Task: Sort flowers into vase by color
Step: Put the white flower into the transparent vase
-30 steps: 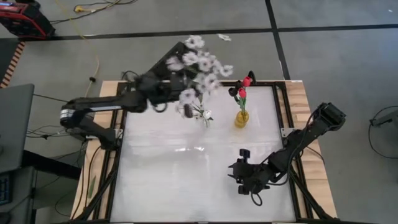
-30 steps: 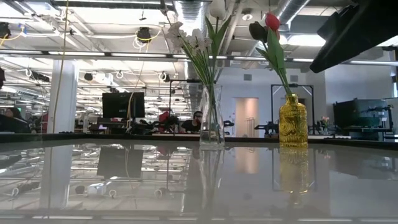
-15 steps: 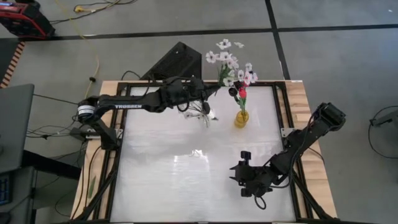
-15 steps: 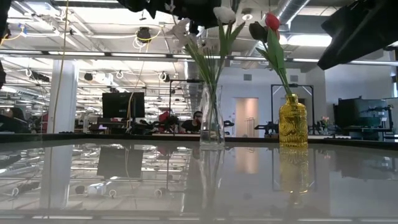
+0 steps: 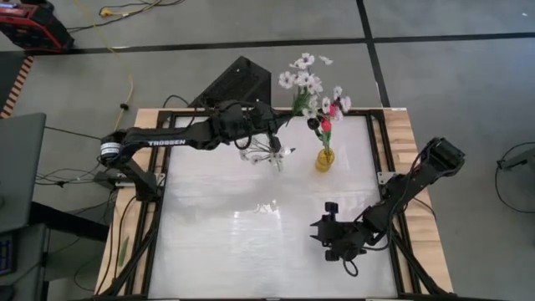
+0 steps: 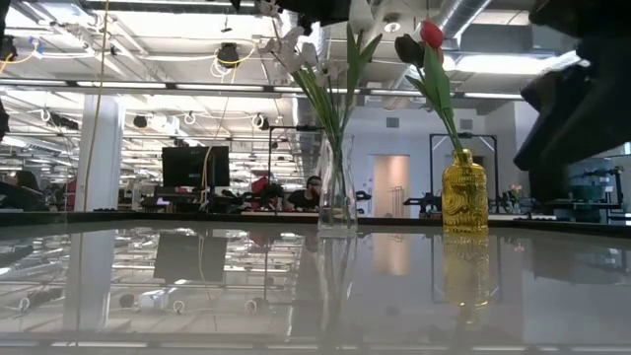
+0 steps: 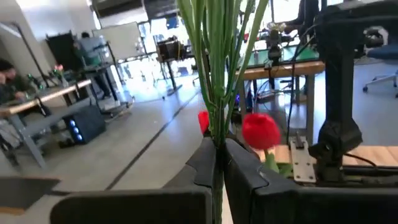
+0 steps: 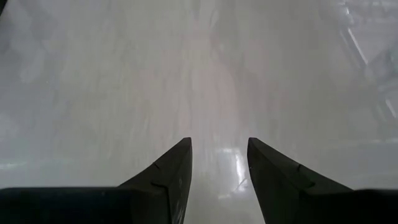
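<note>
My left gripper [image 5: 280,124] reaches in level over the table's far side, shut on a sprig of small white blossoms [image 5: 311,84] whose heads show past the far edge. Just under it stands a clear vase [image 6: 335,187] with white flowers [image 6: 296,54]. To its right a yellow vase [image 6: 464,192] holds red tulips [image 6: 432,33] and a dark bloom [image 6: 408,47]. My right gripper [image 5: 338,247] hangs open, slanting down over bare table near the front right. My left gripper pinches a bunch of thin green stems [image 7: 217,134] between its two fingers [image 7: 244,168]. The fingers come in level from the table's left and lie across the stems. The stems rise roughly upright above the fingers; their lower ends are hidden by the gripper.
The glossy white tabletop [image 5: 242,242] lies bare in front of the two vases. A dark slanted panel [image 5: 234,79] stands behind the far edge. In the low view my right arm [image 6: 582,108] fills the right side. People sit at desks in the room behind.
My left gripper has swung toward the table's right and sunk, carrying the sprig; its blossoms have gone from above the clear vase to a place nearer the yellow vase, past the far edge. My right gripper has sunk a little toward the table.
</note>
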`<move>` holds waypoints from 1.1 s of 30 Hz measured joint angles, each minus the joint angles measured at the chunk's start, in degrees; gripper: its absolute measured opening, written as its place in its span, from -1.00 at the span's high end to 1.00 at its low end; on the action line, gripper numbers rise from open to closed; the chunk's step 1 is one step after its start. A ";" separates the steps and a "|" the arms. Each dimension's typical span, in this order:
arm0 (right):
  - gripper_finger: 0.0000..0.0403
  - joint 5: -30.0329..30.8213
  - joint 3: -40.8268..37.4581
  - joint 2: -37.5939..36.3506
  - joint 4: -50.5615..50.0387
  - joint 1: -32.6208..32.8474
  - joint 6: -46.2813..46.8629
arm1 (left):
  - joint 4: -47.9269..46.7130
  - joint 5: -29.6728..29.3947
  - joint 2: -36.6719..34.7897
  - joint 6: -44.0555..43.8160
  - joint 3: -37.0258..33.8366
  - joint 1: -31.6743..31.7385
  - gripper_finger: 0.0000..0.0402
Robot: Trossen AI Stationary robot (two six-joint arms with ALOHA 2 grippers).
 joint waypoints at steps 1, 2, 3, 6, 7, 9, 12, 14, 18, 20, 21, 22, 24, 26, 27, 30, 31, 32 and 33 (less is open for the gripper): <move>0.11 -0.07 -0.77 0.02 0.69 0.00 1.12 | -0.92 0.77 -0.26 0.38 0.45 0.33 1.00; 0.11 -0.22 -1.37 0.02 1.15 0.00 2.07 | -2.25 2.18 -0.62 0.54 0.48 0.76 1.00; 0.11 -0.35 -1.84 0.02 1.85 0.00 2.78 | -2.94 4.24 -0.72 0.57 0.48 1.21 1.00; 0.11 -0.42 -2.10 0.02 2.50 0.00 3.84 | -5.13 12.79 -0.68 -0.01 0.46 2.81 1.00; 0.11 -0.43 -2.10 0.02 2.69 0.00 3.85 | -5.54 15.24 -0.65 -0.02 0.45 3.39 1.00; 0.11 -0.48 -2.12 0.02 3.37 0.00 3.34 | -5.56 18.32 -0.65 -0.04 0.26 4.37 1.00; 0.11 -0.63 -2.12 0.02 4.91 0.00 2.19 | -4.31 21.16 -0.67 -1.50 -1.26 5.85 1.00; 0.11 -0.64 -2.12 0.02 5.04 0.00 2.20 | -2.15 22.46 -0.67 -2.66 -3.24 6.43 1.00; 0.11 -0.66 -2.12 0.02 5.00 0.02 2.03 | 7.30 22.93 -0.67 -4.35 -8.71 6.48 1.00; 0.11 -0.66 -2.12 0.02 5.02 0.00 1.18 | 11.53 23.04 -0.65 -5.11 -11.10 6.44 1.00; 0.11 -0.67 -2.12 0.02 5.02 0.00 0.93 | 12.88 23.02 -0.65 -5.36 -11.88 6.44 1.00; 0.11 -0.68 -2.12 0.02 5.01 0.00 0.72 | 13.74 22.88 -0.65 -5.62 -12.60 6.46 1.00; 0.11 -0.66 -2.12 0.02 5.02 -0.01 0.54 | 13.85 22.25 -0.65 -5.71 -13.54 6.48 1.00; 0.11 -0.67 -2.12 0.02 5.00 -0.15 0.37 | 13.40 21.85 -0.63 -5.44 -14.06 6.41 1.00; 0.11 -0.68 -2.12 0.02 5.00 -0.29 0.32 | 13.39 21.90 -0.63 -5.13 -14.26 6.35 1.00; 0.11 -0.68 -2.12 0.02 4.99 -0.65 0.21 | 13.57 21.92 -0.63 -5.03 -14.28 6.31 1.00; 0.11 -0.68 -2.12 0.02 5.02 -0.87 -0.23 | 13.61 21.91 -0.63 -5.12 -14.28 6.31 1.00; 0.11 -0.68 -2.12 0.02 5.02 -0.94 -0.33 | 13.50 21.90 -0.63 -5.15 -14.28 6.32 1.00; 0.11 -0.68 -2.12 0.02 5.02 -0.94 -0.36 | 13.29 21.90 -0.63 -5.15 -14.28 6.31 1.00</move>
